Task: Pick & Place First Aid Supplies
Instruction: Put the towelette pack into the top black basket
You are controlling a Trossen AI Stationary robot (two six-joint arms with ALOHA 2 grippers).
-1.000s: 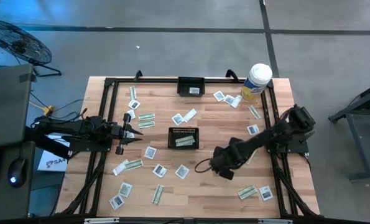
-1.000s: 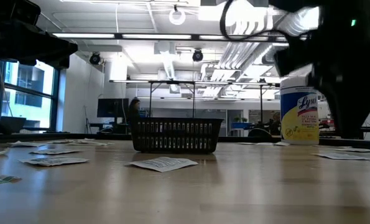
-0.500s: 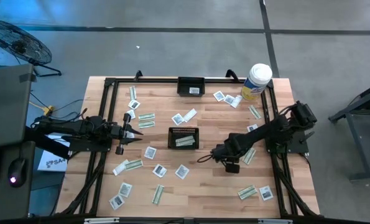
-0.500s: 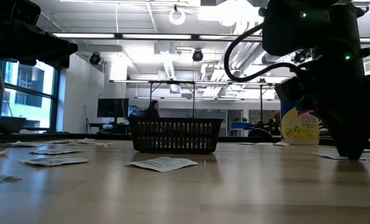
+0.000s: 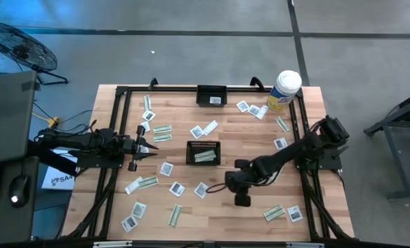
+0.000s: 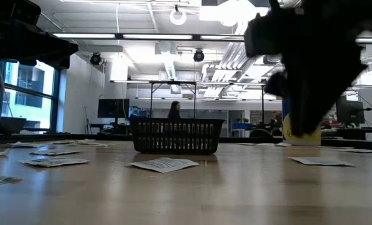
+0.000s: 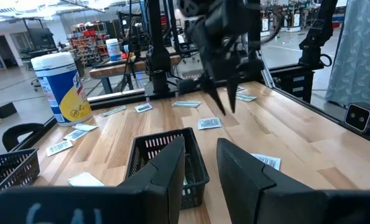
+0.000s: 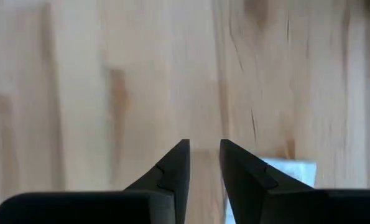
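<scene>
First aid supplies on the table (image 5: 211,220), seen from above. Packets lay scattered flat: about fifteen square white packets and about nine green-and-white strips, the count being uncertain where the arms covered them. The nearest square packet (image 5: 202,189) lay just beside the right jaws, at their 9 o'clock, apart from them and not between them; in the right wrist view a corner of a white packet (image 8: 291,169) showed behind one finger (image 8: 247,174). The right jaws stood released with a narrow gap, bare wood between them, at the end of the right arm (image 5: 280,158), which reached in from 3 o'clock. Two strips (image 5: 205,156) lay inside the central basket (image 5: 203,145). There were two black baskets, the second (image 5: 211,95) at the table's 12 o'clock edge, and one white-and-yellow canister (image 5: 284,90) at 1 o'clock. The left arm (image 5: 94,145) waited at 9 o'clock, its left jaws likewise released and empty, pointing toward the central basket.
</scene>
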